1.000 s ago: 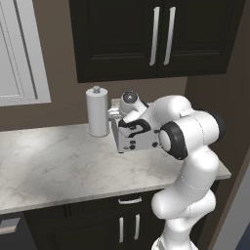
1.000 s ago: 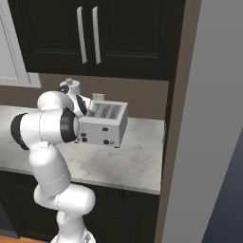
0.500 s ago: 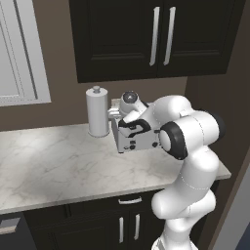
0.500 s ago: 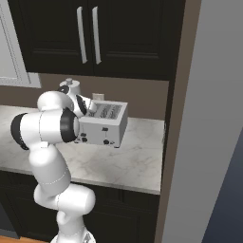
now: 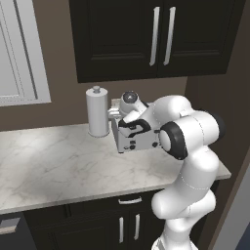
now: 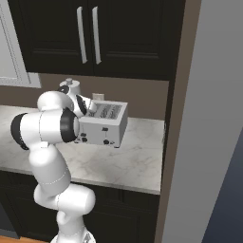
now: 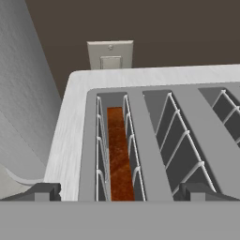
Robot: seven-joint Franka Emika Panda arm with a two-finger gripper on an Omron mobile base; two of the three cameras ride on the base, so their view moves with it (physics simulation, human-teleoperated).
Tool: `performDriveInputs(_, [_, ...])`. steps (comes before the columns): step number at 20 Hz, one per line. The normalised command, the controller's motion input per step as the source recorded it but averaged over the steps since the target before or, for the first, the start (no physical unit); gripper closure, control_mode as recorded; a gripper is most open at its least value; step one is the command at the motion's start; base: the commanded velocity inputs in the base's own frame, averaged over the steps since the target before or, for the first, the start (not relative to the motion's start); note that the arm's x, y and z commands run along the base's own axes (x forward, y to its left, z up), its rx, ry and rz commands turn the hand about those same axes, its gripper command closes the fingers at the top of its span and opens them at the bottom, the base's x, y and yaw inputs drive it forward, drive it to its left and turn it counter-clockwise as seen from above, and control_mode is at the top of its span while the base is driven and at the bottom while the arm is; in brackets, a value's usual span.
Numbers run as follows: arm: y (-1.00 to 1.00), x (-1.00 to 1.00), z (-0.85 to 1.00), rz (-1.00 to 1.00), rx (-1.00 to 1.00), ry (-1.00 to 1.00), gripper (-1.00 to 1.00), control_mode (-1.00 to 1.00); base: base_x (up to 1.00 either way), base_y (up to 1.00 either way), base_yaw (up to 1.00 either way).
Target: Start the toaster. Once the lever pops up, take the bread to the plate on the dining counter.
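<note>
The silver-white toaster [image 5: 138,140] [image 6: 105,126] stands on the marble worktop against the wall. In the hand view I look straight down into the toaster's [image 7: 70,122] slots. The bread [image 7: 119,157], an orange-brown slice, sits low in the leftmost slot. My gripper [image 7: 120,192] hangs open just above the toaster's top, one fingertip [image 7: 46,191] on each side of that slot. From the base views my hand [image 5: 128,111] [image 6: 84,105] is over the toaster's left end. The plate and the dining counter are out of view.
A white paper-towel roll [image 5: 97,112] [image 7: 23,93] stands upright close to the toaster's left. A wall outlet [image 7: 110,55] is behind the toaster. Dark cabinets [image 5: 156,36] hang overhead. A tall wall panel [image 6: 190,142] borders the worktop [image 5: 53,161] on the right.
</note>
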Motion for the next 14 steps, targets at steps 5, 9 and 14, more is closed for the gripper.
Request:
performDriveInputs(5, [0.0, 0.0, 0.0, 0.0, 0.0, 0.0, -1.0, -1.0, 0.0, 0.0, 0.0])
performDriveInputs(9, [0.0, 0.0, 0.0, 0.0, 0.0, 0.0, -1.0, -1.0, 0.0, 0.0, 0.0])
performDriveInputs(14, [0.0, 0.0, 0.0, 0.0, 0.0, 0.0, -1.0, -1.0, 0.0, 0.0, 0.0])
